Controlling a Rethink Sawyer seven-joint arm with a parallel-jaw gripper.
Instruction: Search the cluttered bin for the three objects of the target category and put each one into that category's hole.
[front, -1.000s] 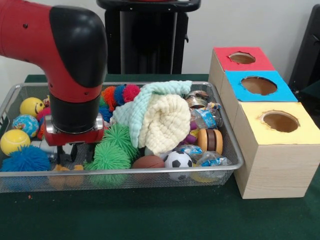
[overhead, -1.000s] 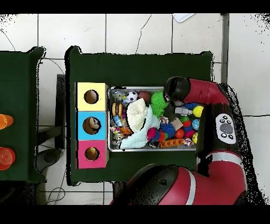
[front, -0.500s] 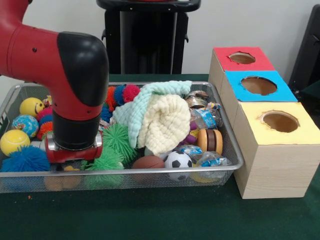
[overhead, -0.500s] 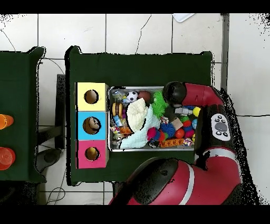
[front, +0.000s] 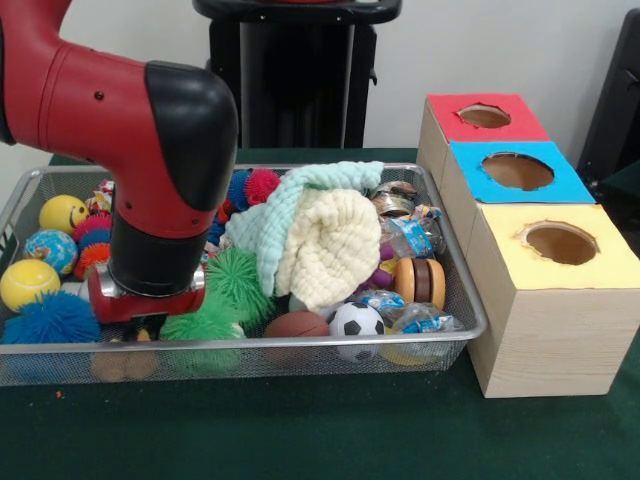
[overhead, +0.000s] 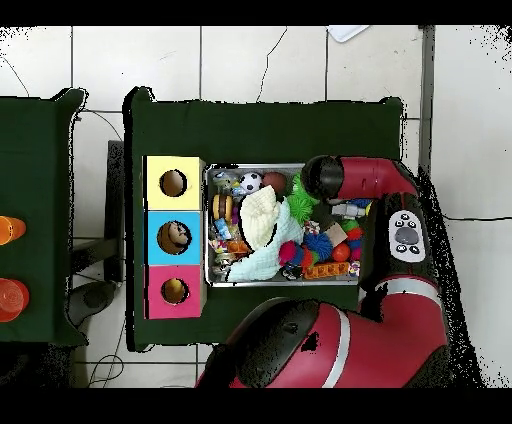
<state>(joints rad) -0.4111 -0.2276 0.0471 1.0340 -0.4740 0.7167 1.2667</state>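
The wire mesh bin (front: 300, 345) stands on the green table and is full of toys; it also shows in the overhead view (overhead: 260, 284). My gripper (front: 148, 330) is low in the bin's near left corner. It sits right over small orange-tan lumpy things (front: 122, 365) that show dimly through the mesh. The arm's red and black wrist hides most of the gripper, and in the overhead view the wrist (overhead: 322, 177) covers it fully. The red-topped hole (front: 484, 116) is at the far end of the wooden box; in the overhead view it (overhead: 174, 291) is at the lower left.
The blue-topped hole (front: 517, 171) and the yellow-topped hole (front: 561, 243) lie nearer on the same box. A mint and cream towel (front: 320, 235) is heaped mid-bin. Green spiky balls (front: 235, 280) and a blue spiky ball (front: 52, 318) crowd round the gripper; a brown football and a soccer ball lie farther right in the front view.
The wrist has come down and shifted a little right in the front view. The gripper has sunk from above the orange-tan things to down among them behind the rim.
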